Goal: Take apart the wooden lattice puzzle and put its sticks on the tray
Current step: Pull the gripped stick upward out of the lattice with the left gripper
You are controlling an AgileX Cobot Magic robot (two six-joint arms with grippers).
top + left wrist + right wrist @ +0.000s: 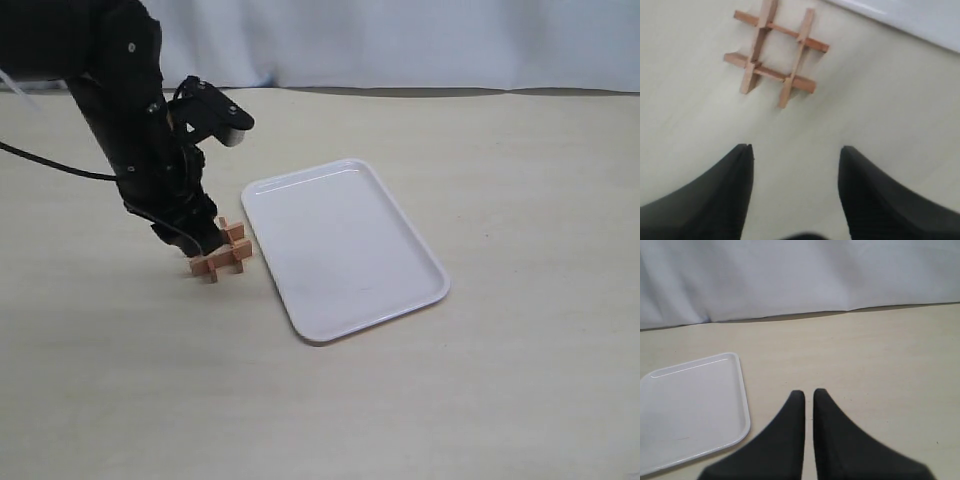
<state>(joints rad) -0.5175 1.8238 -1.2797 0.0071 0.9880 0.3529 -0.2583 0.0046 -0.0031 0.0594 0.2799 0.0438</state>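
Note:
The wooden lattice puzzle (222, 254) (776, 51) lies assembled on the table, its four sticks interlocked, just left of the white tray (345, 245) (685, 410). My left gripper (795, 152) (185, 238) hovers low right beside the puzzle. It is open with nothing between its fingers. In the left wrist view the puzzle lies beyond the fingertips, apart from them. My right gripper (809, 392) is shut and empty over bare table beside the tray; it is out of the exterior view. The tray holds nothing.
A white curtain (400, 40) hangs along the far edge of the beige table (520, 180). A black cable (50, 165) trails from the left arm across the table at the left.

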